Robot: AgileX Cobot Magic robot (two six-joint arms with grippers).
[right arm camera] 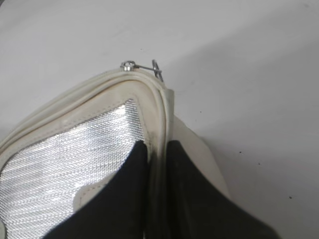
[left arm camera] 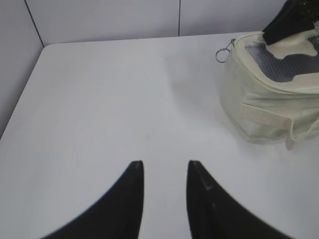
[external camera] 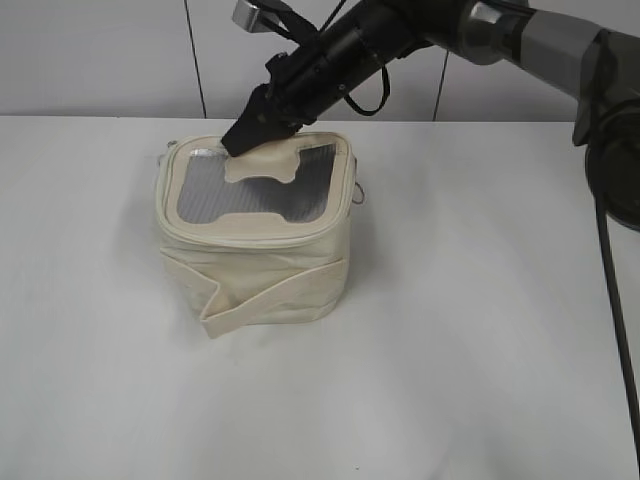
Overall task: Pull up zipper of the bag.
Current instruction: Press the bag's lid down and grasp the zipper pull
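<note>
- Nearest, in the left wrist view, the left gripper (left arm camera: 164, 172) hangs over bare white table (left arm camera: 99, 109) with its dark fingers apart and nothing between them, well away from the bag (left arm camera: 264, 109)
- Next, in the exterior view, the bag (external camera: 255, 245) sits upright on the table (external camera: 450, 350), left of centre, with its flat cream strap (external camera: 265, 295) folded round its lower front
- On top, the grey mesh window (external camera: 250, 195) with the cream H-shaped patch (external camera: 272, 165) faces up, and the zipper (external camera: 240, 232) runs as a cream track round the lid rim
- At the far edge of the lid, the right gripper (right arm camera: 157, 159) is closed down on the lid rim (right arm camera: 157, 124), one finger on the mesh side and one outside; whether it pinches any slider I cannot tell
- Just beyond its tips, a silver ring pull (right arm camera: 157, 69) sticks out at the bag's corner, free and untouched; the same ring (left arm camera: 223, 51) dangles at a corner in the left wrist view
- Judging by its folds, the bag is soft, light fabric that will likely slide or crumple under a pull, so one arm should steady the body
- The best hold is probably the small metal ring itself, thin and slippery, needing a precise pinch
</note>
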